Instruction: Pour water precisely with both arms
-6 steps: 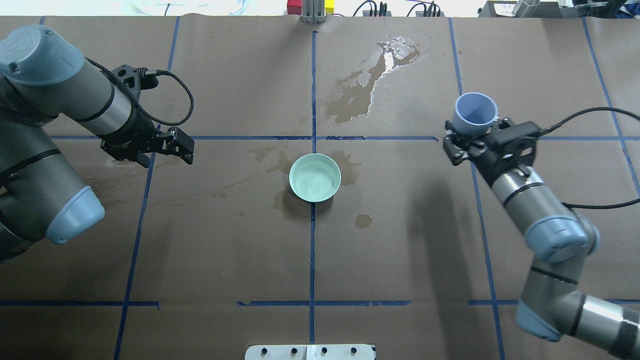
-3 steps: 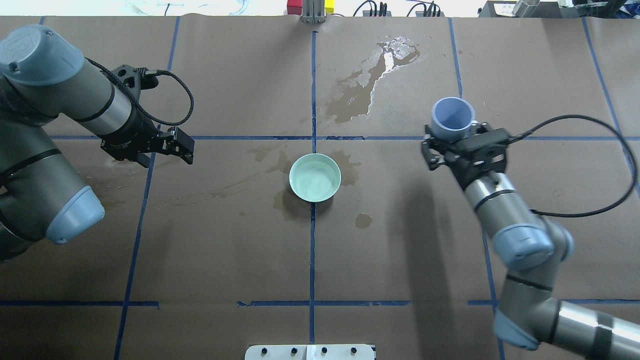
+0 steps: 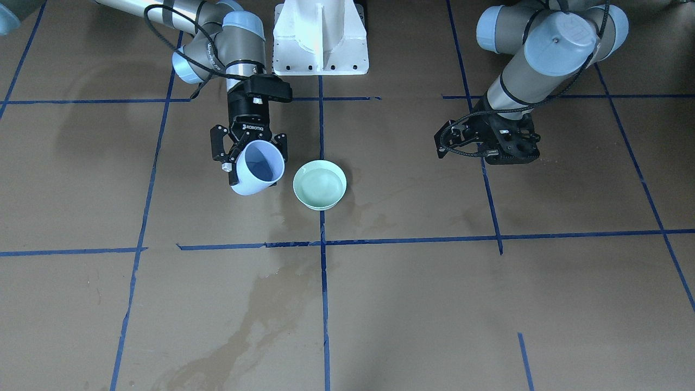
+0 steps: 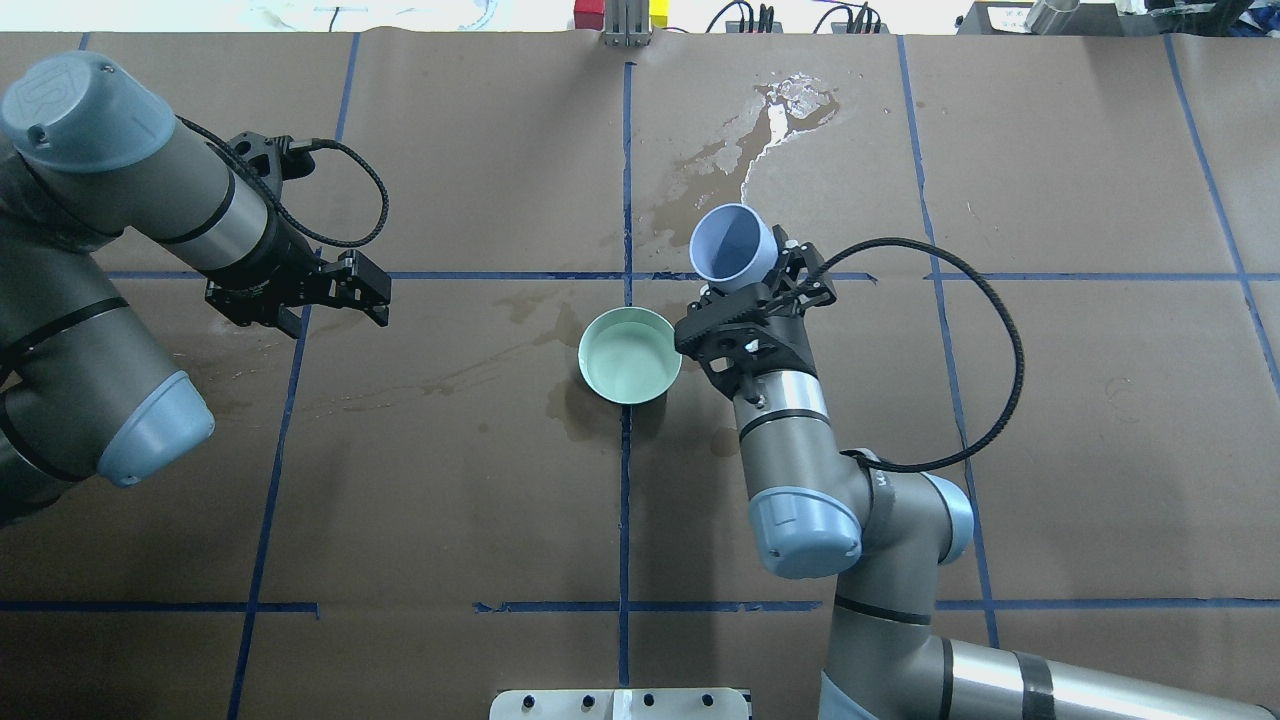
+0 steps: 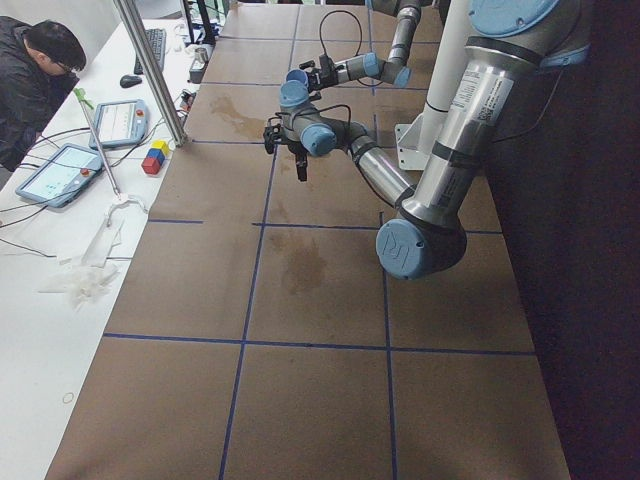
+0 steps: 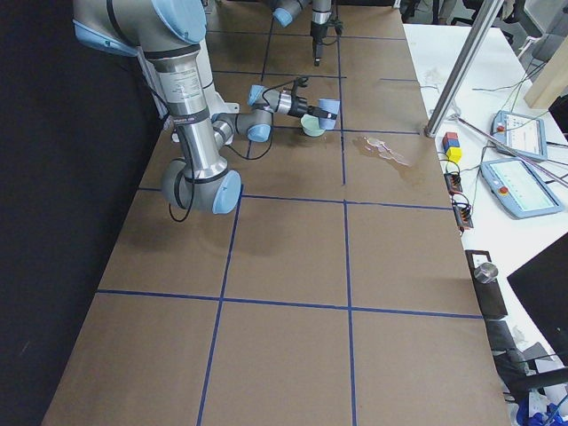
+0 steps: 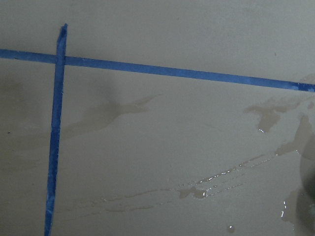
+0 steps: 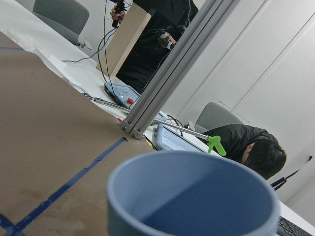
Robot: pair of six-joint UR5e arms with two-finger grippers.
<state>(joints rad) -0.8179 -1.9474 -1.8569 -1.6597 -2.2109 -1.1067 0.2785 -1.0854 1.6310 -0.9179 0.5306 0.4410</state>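
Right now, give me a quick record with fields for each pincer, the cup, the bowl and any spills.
Right pincer: shut on the blue cup
Blue cup: tilted, raised, beside the green bowl, not over it
Green bowl: stands on the brown paper, looks empty
Left pincer: looks open, empty, well away from the bowl
Spills: wet patches beyond and around the bowl

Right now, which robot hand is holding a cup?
The right gripper: it clasps the pale blue cup, tilted beside the green bowl. The left gripper holds nothing and hangs apart, over the blue tape.
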